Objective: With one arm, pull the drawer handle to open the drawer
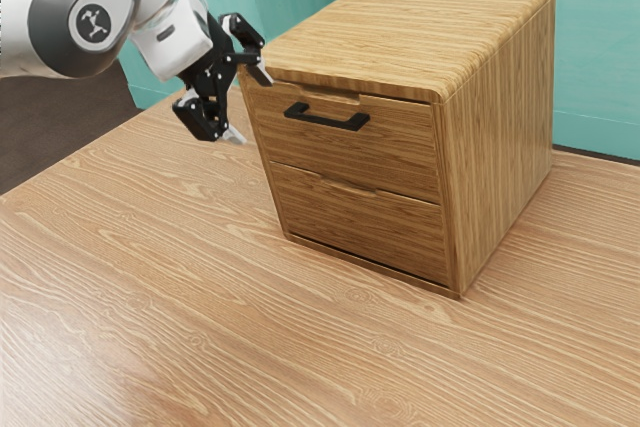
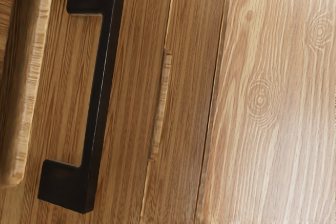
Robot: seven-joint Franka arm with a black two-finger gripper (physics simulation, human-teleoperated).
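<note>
A wooden cabinet (image 1: 470, 97) with two drawer fronts stands on the table. The upper drawer (image 1: 390, 152) carries a black bar handle (image 1: 327, 118) and looks flush with the cabinet front. My black gripper (image 1: 243, 104) hangs open at the cabinet's front corner on the exterior view's left, a short way from the handle and not touching it. In the wrist view the black handle (image 2: 97, 93) runs lengthwise across the upper drawer front (image 2: 58, 98), with the lower drawer front (image 2: 184, 103) beside it.
The wooden tabletop (image 1: 200, 287) spreads wide in front of the cabinet. A teal wall (image 1: 600, 37) rises behind. The lower drawer (image 1: 360, 217) has only a shallow wooden lip.
</note>
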